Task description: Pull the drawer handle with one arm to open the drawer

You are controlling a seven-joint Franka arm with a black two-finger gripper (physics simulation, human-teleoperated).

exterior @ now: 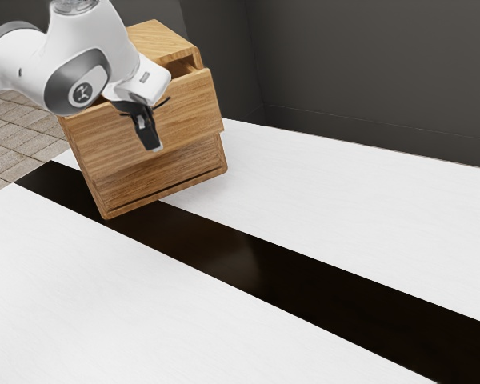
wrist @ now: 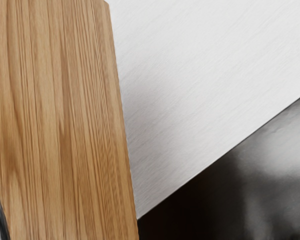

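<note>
Oak-coloured cabinet [exterior: 164,172] sits at the far corner of the white table [exterior: 344,200], toward the exterior view's left, set at an angle to the glossy black strip [exterior: 304,280] that crosses the tabletop. Top drawer [exterior: 188,104] stands proud of the body, with a slot of its inside showing along the upper edge, so I judge it partly open, not fully. Black gripper [exterior: 152,138] hangs pointing down, right against the drawer's front, at the thin dark handle [exterior: 164,102] (a wire-like bow, hard to trace where the hand crosses it). Whether the gripper is clamped on that handle or merely beside it, I cannot tell; the dark parts merge. Wrist view gives a wooden panel [wrist: 55,125] close under the hand, with white tabletop and black strip beyond, which fits a hand held near the drawer face. Step in hand, by my reading: the pull itself, mid-travel. Next move calls for a straight draw along the drawer's own axis, out from the cabinet's front, wrist kept level so the handle does not slip and the cabinet (looks unanchored, as far as I can judge) is not dragged or twisted on the table
</note>
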